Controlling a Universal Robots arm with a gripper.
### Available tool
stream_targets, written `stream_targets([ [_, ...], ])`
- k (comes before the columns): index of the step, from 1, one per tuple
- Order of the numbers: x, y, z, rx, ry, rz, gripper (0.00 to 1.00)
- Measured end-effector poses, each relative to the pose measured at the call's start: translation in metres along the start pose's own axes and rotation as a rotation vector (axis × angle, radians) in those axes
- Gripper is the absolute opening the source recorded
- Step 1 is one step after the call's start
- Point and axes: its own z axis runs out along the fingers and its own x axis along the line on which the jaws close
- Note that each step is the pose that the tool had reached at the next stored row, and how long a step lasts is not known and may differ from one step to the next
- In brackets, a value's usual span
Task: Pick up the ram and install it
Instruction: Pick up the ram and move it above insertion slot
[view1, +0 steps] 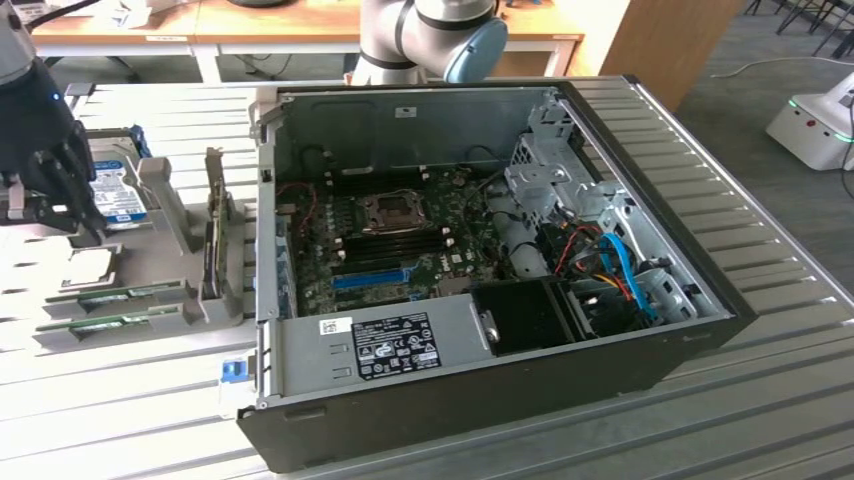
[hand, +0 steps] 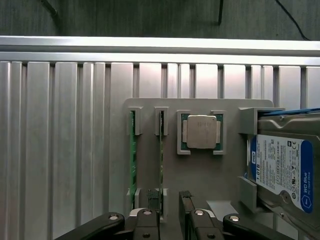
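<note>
Ram (hand: 161, 150) stands on edge in end clips of the tray (hand: 200, 175); it is the stick nearer the CPU (hand: 201, 132), with the second stick (hand: 132, 150) parallel just beside it. Edge-up probably so the fingers can close on its flat faces. Gripper (hand: 169, 212) hovers over one end of the ram, fingers (hand: 152, 201) only partly open, nothing gripped, no contact visible; the ram lines up near one finger's inner side. Drive (hand: 285, 170) lies past the CPU, cut off by the frame. Case (view1: 507, 390) lies open, well apart from the tray, board (view1: 400, 235) facing up for access. Ram's sticker and chips can't be seen edge-on, one end is hidden behind a finger, and the memory slots are hard to pick out.
</note>
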Motion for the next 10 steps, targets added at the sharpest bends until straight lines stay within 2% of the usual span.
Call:
stream_targets([
  [10,0.0,-0.0002,0.0137,0.003,0.0,0.0,0.29],
])
